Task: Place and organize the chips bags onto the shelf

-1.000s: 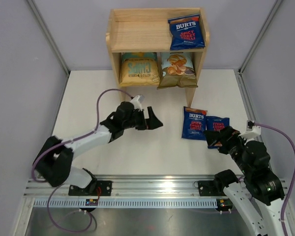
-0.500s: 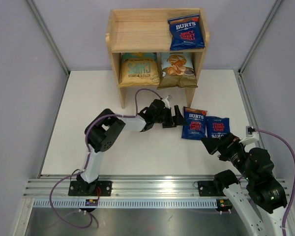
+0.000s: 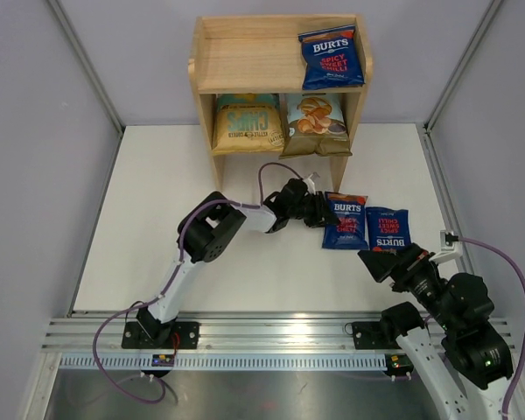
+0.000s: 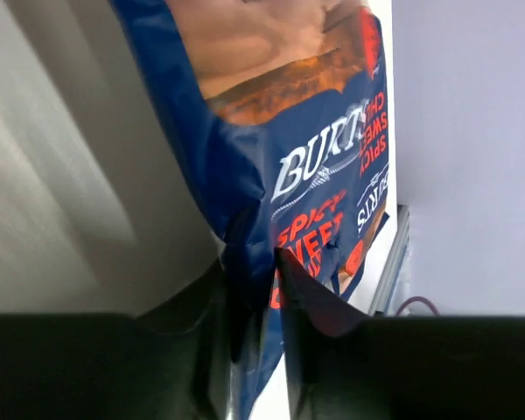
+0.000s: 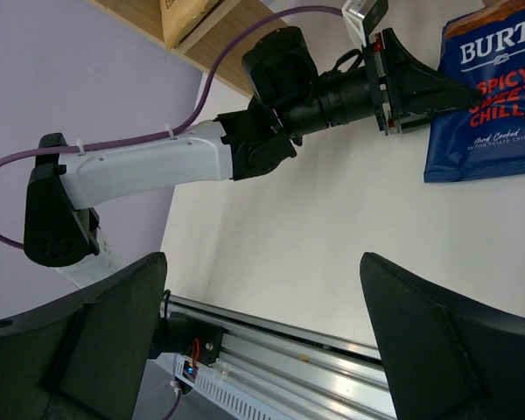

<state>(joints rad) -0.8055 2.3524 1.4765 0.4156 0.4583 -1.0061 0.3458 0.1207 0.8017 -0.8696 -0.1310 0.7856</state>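
Two dark-blue Burts chips bags lie flat on the table, one to the left (image 3: 350, 224) and one to the right (image 3: 388, 229). My left gripper (image 3: 327, 213) reaches in from the left and is shut on the left bag's edge; in the left wrist view the dark fingers (image 4: 311, 302) pinch the bag (image 4: 319, 166). The wooden shelf (image 3: 245, 57) holds a third Burts bag (image 3: 332, 56) on its top tier. A yellow bag (image 3: 248, 122) and a pale-blue-and-brown bag (image 3: 316, 121) stand on the lower tier. My right gripper (image 3: 381, 262) hangs open near the right bag, holding nothing.
In the right wrist view the left arm (image 5: 157, 166) stretches across the white table to the held bag (image 5: 494, 96). An aluminium rail (image 3: 280, 337) runs along the near edge. Grey walls (image 3: 35, 131) close in both sides.
The left arm swung right across the table to the left Burts bag and its jaws closed on the bag's edge. The right arm drew back slightly toward its base.
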